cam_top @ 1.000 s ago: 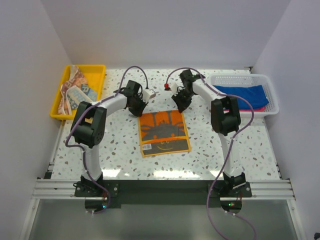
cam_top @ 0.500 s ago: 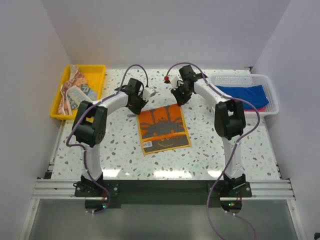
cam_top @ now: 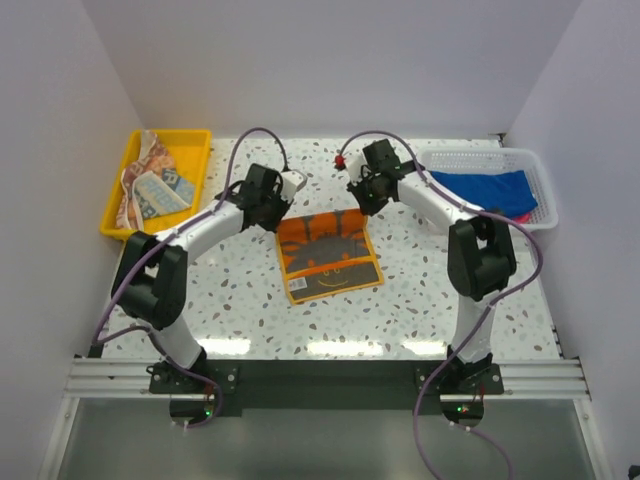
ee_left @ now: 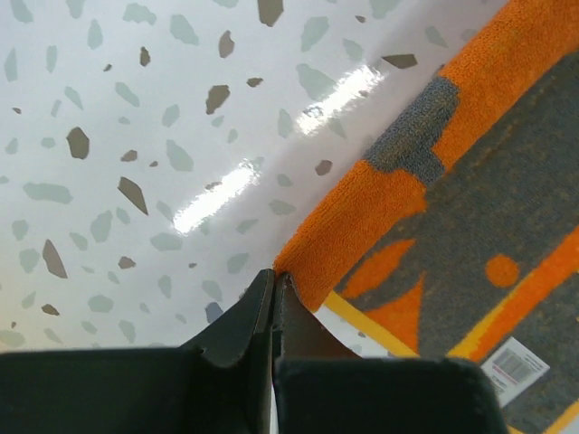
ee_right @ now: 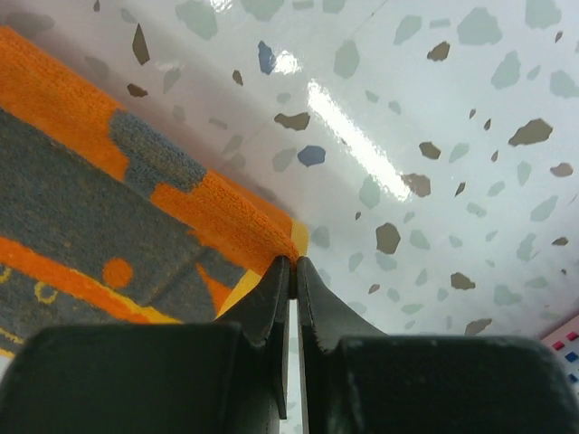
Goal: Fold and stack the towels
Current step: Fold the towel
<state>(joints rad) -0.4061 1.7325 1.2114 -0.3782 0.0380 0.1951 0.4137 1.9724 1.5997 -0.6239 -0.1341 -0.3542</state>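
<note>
An orange towel with a yellow edge (cam_top: 325, 255) lies spread in the middle of the table, with a dark print on it. My left gripper (cam_top: 277, 215) is shut on its far left corner, seen up close in the left wrist view (ee_left: 274, 276) with the towel (ee_left: 470, 181) beside it. My right gripper (cam_top: 365, 203) is shut on its far right corner (ee_right: 294, 262), with the towel (ee_right: 109, 208) to its left. The far edge looks slightly raised. An orange-blue printed towel (cam_top: 150, 185) lies in the yellow tray. A royal blue towel (cam_top: 490, 188) and a pink towel (cam_top: 520, 213) lie in the white basket.
The yellow tray (cam_top: 195, 140) stands at the far left of the table. The white mesh basket (cam_top: 480, 155) stands at the far right. White walls close in the back and both sides. The speckled table top (cam_top: 430, 290) shows around the towel.
Both grippers have moved up with the towel's far corners. The towel has shifted a little toward the back of the table, and the left arm's elbow has swung left.
</note>
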